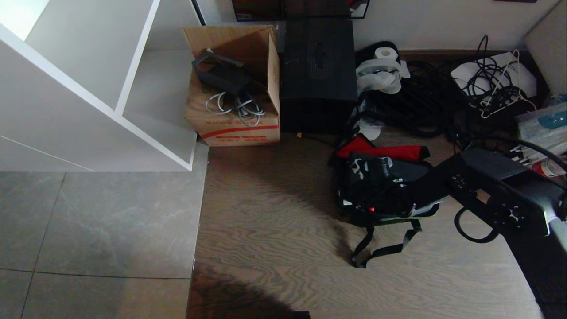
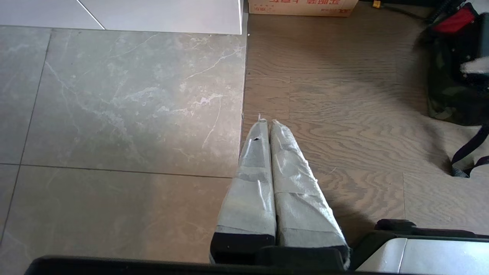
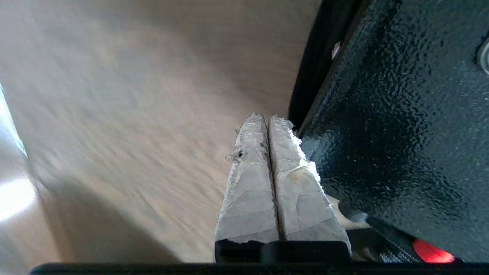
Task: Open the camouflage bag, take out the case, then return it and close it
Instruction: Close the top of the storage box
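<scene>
The camouflage bag (image 1: pixel 354 195) lies on the wood floor at the right with its lid open, showing red lining (image 1: pixel 381 151); its strap (image 1: pixel 385 249) trails toward me. The bag's camouflage side (image 2: pixel 447 91) also shows in the left wrist view. My right arm (image 1: pixel 487 195) reaches in from the right over the bag. My right gripper (image 3: pixel 267 118) is shut with nothing between its taped fingers. It sits right beside the black textured case (image 3: pixel 401 114), whose red latch (image 3: pixel 431 252) shows near the gripper's base. My left gripper (image 2: pixel 266 121) is shut and parked above the floor.
A tall black box (image 1: pixel 319 75) and an open cardboard box (image 1: pixel 234 88) stand behind the bag. A white shelf unit (image 1: pixel 88 102) fills the left. Tangled cables (image 1: pixel 491 84) and a paper roll (image 1: pixel 385 53) lie at the back right.
</scene>
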### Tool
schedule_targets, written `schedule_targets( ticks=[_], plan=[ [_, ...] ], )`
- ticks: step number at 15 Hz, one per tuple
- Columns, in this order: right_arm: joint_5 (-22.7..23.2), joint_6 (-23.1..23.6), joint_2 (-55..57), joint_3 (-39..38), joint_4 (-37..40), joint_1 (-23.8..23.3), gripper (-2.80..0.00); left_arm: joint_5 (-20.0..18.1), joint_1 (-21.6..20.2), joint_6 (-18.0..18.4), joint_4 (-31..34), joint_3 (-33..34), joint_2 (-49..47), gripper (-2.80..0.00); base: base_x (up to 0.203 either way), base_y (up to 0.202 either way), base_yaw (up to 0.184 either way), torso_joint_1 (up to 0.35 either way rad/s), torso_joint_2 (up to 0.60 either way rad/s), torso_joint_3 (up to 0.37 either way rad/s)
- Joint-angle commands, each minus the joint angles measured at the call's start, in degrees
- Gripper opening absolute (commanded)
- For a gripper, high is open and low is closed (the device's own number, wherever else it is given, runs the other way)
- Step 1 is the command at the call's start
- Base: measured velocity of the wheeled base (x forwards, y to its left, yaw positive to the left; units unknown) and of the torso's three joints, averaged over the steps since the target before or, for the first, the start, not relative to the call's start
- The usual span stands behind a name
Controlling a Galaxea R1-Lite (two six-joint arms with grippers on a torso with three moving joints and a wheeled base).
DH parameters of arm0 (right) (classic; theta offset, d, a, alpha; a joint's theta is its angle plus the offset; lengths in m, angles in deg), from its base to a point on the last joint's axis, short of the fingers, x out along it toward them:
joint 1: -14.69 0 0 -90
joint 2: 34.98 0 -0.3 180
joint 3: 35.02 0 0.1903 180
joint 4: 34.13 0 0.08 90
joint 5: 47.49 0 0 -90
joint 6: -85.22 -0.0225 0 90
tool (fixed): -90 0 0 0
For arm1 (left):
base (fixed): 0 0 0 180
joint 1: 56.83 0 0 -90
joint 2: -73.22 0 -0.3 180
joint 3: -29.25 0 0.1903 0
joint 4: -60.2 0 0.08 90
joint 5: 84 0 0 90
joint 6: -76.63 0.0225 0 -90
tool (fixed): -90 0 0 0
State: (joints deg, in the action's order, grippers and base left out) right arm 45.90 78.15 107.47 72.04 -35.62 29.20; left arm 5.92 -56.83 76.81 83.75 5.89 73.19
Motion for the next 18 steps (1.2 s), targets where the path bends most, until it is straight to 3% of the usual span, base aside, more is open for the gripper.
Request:
schedule_targets(
  ticks=[1, 4, 7, 10, 13, 18],
  plan=[
    [-0.8, 3.6, -2.3, -4.2, 0.2, -4.3, -2.80, 0.0, 0.0, 0.0, 0.0, 0.0, 0.0, -2.80, 0.000, 0.000, 0.000, 0.000, 0.00, 0.000],
    [-0.8, 9.3, -5.9, -9.1, 1.8, -10.1, -2.80, 0.0, 0.0, 0.0, 0.0, 0.0, 0.0, -2.80, 0.000, 0.000, 0.000, 0.000, 0.00, 0.000],
    [-0.4, 17.5, -10.8, -13.9, 8.2, -15.6, -2.80, 0.0, 0.0, 0.0, 0.0, 0.0, 0.0, -2.80, 0.000, 0.000, 0.000, 0.000, 0.00, 0.000],
    [0.5, 17.6, -11.4, -14.2, 8.9, -14.3, -2.80, 0.0, 0.0, 0.0, 0.0, -0.1, 0.0, -2.80, 0.000, 0.000, 0.000, 0.000, 0.00, 0.000],
    [5.5, 14.8, -9.9, -13.2, 5.9, -11.3, -2.80, 0.0, 0.0, 0.0, 0.0, 0.0, 0.0, -2.80, 0.000, 0.000, 0.000, 0.000, 0.00, 0.000],
    [5.7, 12.9, -5.3, -7.2, 1.2, -8.2, -2.80, 0.0, 0.0, 0.0, 0.0, 0.0, 0.0, -2.80, 0.000, 0.000, 0.000, 0.000, 0.00, 0.000]
  ],
)
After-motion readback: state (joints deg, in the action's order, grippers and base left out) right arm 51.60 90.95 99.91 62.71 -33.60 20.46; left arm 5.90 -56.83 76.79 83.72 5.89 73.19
